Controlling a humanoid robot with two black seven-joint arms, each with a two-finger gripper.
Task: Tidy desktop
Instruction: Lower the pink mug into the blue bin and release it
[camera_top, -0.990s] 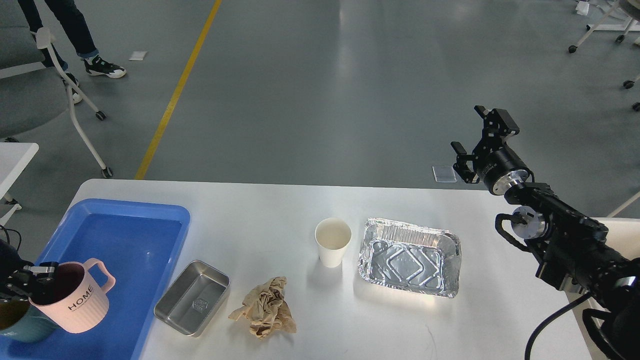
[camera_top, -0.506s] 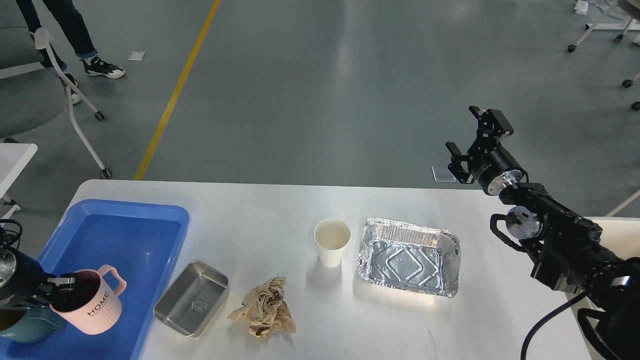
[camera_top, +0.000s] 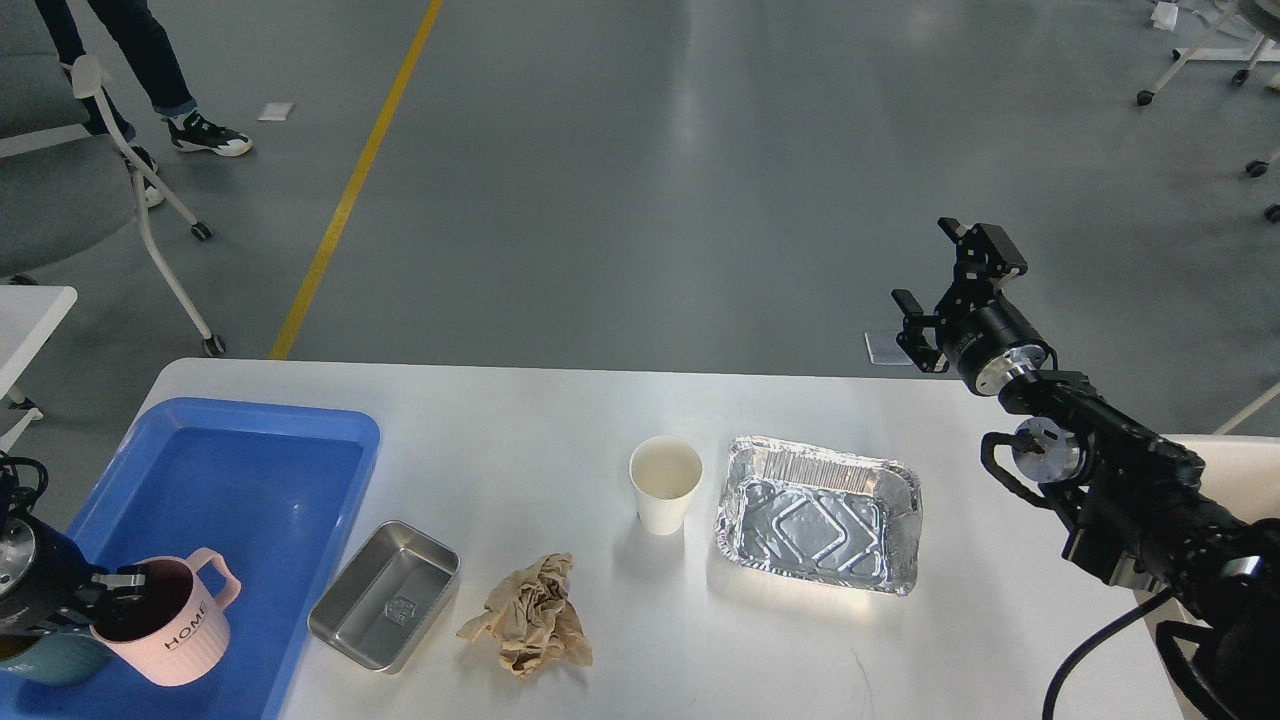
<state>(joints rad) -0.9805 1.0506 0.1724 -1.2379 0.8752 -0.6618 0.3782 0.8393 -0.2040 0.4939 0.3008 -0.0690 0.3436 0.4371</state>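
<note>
The left gripper (camera_top: 118, 583) is clamped on the pink HOME mug (camera_top: 168, 632) over the blue tray (camera_top: 250, 470). The white desktop (camera_top: 560, 420), rigid and slick, spreads centrally. The right gripper (camera_top: 945, 270) hovers, jaws apart.

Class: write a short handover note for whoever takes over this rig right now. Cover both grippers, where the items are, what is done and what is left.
Left gripper: shut on the pink mug rim, mug over the near end of the blue tray.
Right gripper: open, empty, raised past the far right edge of the desktop.
Done: a teal mug is already at the tray's near corner.
Left on the desktop: steel pan beside the tray, crumpled brown paper, paper cup, foil tray.
Next, probably: release the pink mug in the tray, then clear the rest.
</note>
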